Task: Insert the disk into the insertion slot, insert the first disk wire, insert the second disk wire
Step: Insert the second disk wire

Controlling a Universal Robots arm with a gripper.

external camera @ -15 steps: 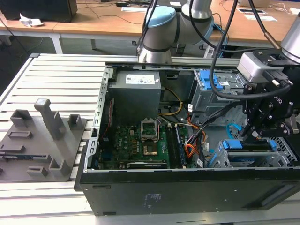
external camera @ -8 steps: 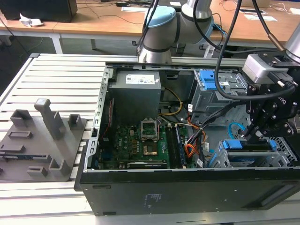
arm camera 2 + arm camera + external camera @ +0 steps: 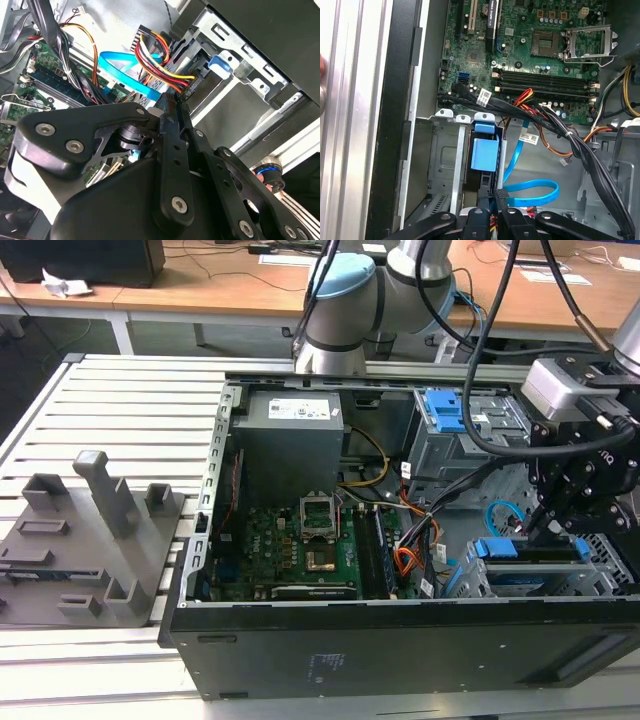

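The disk, framed by its bright blue carrier, sits inside the insertion slot, a low grey bay at the case's front corner; both also show in the exterior view, disk and insertion slot. My gripper is right at the disk's rear edge, shut on the dark plug of the second disk wire, a flat light blue cable that loops away from the gripper as the second disk wire. The first disk wire, red, yellow and black leads, runs to the same edge; its plug is hidden.
A thick black cable bundle crosses just above the bay. The motherboard and power supply fill the case's left half. A taller grey cage with blue latches stands behind. A grey fixture plate lies outside the case.
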